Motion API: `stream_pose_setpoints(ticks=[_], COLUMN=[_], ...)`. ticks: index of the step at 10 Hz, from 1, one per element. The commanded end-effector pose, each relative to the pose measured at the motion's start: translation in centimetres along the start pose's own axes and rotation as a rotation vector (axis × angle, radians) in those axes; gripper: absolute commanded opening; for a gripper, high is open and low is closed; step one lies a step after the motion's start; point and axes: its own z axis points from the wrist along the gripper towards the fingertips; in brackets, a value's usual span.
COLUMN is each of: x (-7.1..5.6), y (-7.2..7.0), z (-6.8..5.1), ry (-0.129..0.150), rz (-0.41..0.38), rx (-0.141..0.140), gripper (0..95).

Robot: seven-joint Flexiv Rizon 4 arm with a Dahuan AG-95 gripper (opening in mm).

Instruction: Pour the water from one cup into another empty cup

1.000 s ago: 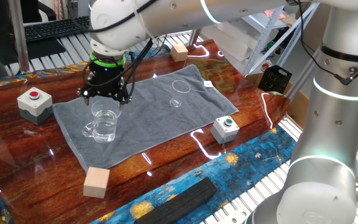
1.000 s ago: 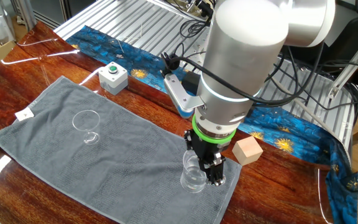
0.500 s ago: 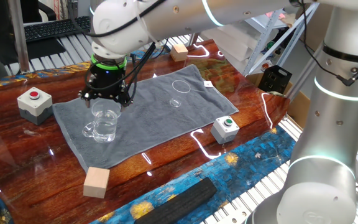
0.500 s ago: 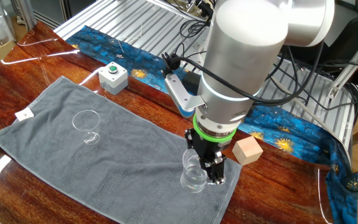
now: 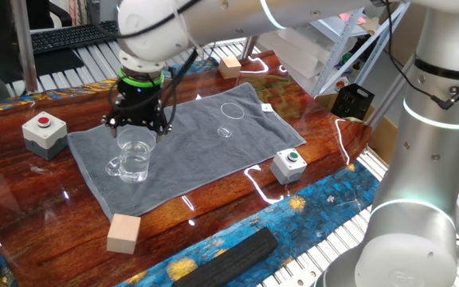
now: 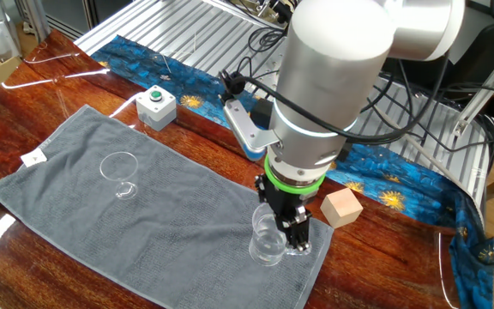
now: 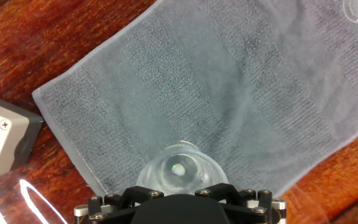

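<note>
The cup with the water, a wide clear handled mug [image 5: 134,159], stands upright on the grey towel [image 5: 190,147] near its left end. Inside it the water shows plainly, with a visible water line. My gripper [image 5: 137,121] hangs open close over the mug [image 6: 268,244], its black fingers [image 6: 296,233] at the rim, gripping nothing. The hand view looks straight down into the mug [image 7: 179,171] just ahead of the black hand body. The empty cup, a small handleless glass [image 5: 232,114], stands toward the towel's other end [image 6: 120,172], apart from the gripper.
A grey box with a red button [image 5: 45,131] sits left of the towel, and one with a green button [image 5: 289,165] by its near edge. Wooden blocks lie at the front [image 5: 123,233] and the back [image 5: 229,66]. A black bar [image 5: 233,253] lies on the blue cloth.
The hand has kept its height over the mug. The mug and the small glass have not moved.
</note>
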Motion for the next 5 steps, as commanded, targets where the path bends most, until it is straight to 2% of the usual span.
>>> stream_pose_setpoints(ticks=[1, 5], x=[-0.12, 0.05], y=[-0.37, -0.41], z=[0.24, 0.21], ry=[-0.004, 0.005], rz=[-0.007, 0.032], rx=[-0.007, -0.023], gripper=[95.0, 95.0])
